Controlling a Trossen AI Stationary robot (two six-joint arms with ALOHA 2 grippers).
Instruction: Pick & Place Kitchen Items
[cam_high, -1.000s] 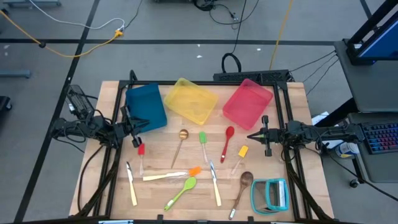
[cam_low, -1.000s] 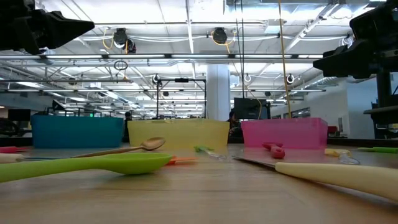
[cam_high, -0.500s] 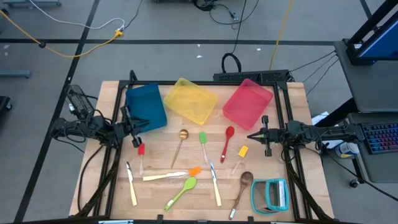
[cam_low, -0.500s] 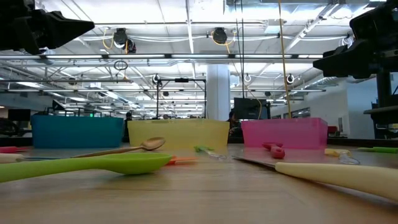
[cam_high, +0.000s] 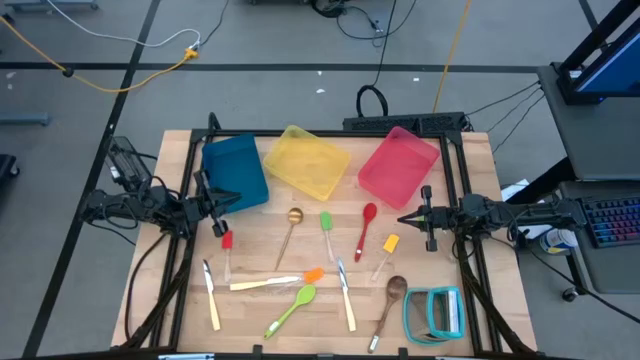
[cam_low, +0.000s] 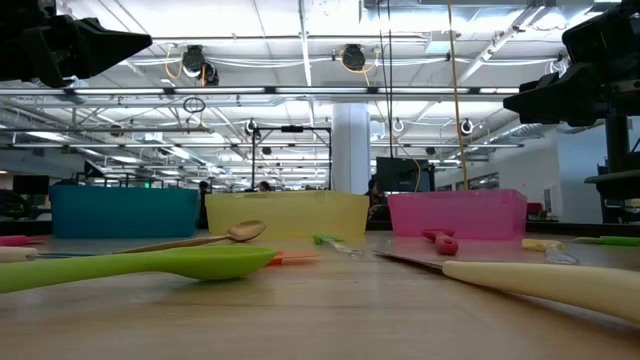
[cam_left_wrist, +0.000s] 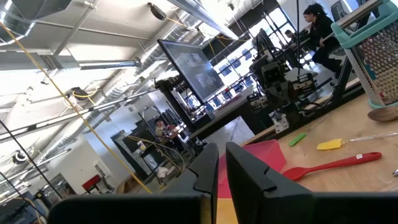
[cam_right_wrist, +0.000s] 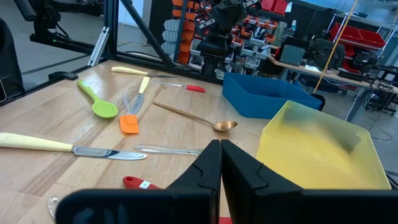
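The utensils lie flat on the wooden table in the high view: a small red spatula (cam_high: 227, 240), a brass spoon (cam_high: 293, 217), a small green spatula (cam_high: 326, 222), a red spoon (cam_high: 368, 214), a yellow spatula (cam_high: 390, 243), an orange spatula (cam_high: 313, 274), a lime-green spoon (cam_high: 300, 298), a wooden spoon (cam_high: 394, 291) and cream-handled cutlery (cam_high: 212, 300). My left gripper (cam_high: 222, 217) hovers shut above the table's left side, near the red spatula. My right gripper (cam_high: 408, 218) hovers shut at the right side, beside the yellow spatula. Both hold nothing.
A blue bin (cam_high: 235, 172), a yellow bin (cam_high: 308, 160) and a pink bin (cam_high: 398, 165) stand along the far edge. A teal-framed rack (cam_high: 435, 312) lies at the near right corner. Black frame rails run along both table sides. A person (cam_left_wrist: 318, 25) shows in the room beyond.
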